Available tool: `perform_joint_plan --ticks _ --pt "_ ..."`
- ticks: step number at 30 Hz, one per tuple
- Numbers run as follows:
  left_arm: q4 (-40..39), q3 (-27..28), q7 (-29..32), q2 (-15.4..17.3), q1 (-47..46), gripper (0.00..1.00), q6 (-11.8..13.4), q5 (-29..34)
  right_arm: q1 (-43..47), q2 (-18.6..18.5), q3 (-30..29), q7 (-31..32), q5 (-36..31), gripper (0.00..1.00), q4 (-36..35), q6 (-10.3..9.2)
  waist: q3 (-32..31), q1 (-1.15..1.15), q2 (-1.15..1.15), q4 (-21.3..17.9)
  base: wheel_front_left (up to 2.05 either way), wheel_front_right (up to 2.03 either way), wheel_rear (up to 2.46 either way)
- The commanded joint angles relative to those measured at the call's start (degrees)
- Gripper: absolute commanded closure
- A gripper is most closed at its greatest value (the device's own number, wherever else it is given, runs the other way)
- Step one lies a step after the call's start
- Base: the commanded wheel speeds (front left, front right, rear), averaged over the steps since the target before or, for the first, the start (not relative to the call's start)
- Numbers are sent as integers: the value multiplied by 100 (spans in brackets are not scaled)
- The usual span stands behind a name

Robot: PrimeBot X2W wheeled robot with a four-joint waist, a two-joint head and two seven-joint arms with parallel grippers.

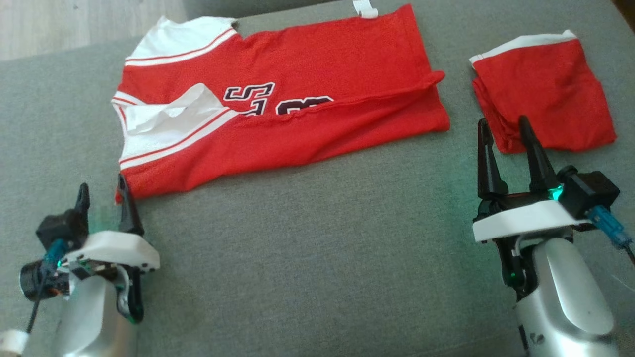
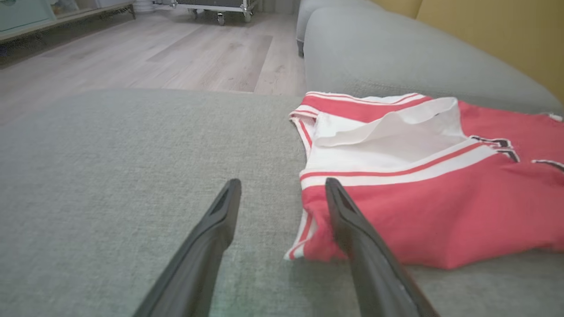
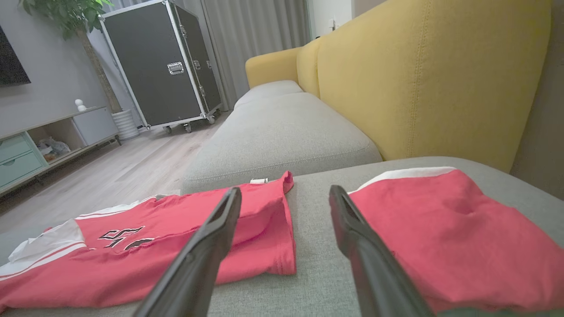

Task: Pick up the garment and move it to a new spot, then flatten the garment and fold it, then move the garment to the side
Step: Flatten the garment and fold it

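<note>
A red jersey (image 1: 278, 109) with white striped shoulders and black lettering lies spread on the grey cushion (image 1: 307, 238), folded lengthwise along a crease. Its white collar end (image 2: 396, 136) points left. My left gripper (image 1: 101, 191) stands open at the jersey's near left corner (image 2: 308, 246), its right finger (image 2: 352, 220) over the red hem. My right gripper (image 1: 503, 131) is open too, fingers at the near left corner of a second folded red garment (image 1: 543, 91). Nothing is held between either pair of fingers.
The folded red piece with a white band (image 3: 454, 229) lies at the right. A yellow sofa back (image 3: 418, 79) rises behind the cushions. Wooden floor (image 2: 154, 48), a black wheeled case (image 3: 163, 66) and a low cabinet (image 3: 26, 145) lie beyond the cushion's left edge.
</note>
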Motion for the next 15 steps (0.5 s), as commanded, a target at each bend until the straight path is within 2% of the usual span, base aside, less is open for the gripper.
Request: perform_joint_plan --ticks 1,7,15 --pt "-61 194 9 212 -208 0 30 40 -175 32 150 -62 47 0 -206 -5 59 -1 0 -32 0 0 0" --pt "705 99 286 358 -571 0 -6 56 -184 32 229 -62 137 0 -269 -5 201 -1 0 -107 0 0 0" --pt "1364 -111 797 395 -784 0 -214 39 -203 32 289 -62 253 0 -316 -5 231 -1 0 -172 0 0 0"
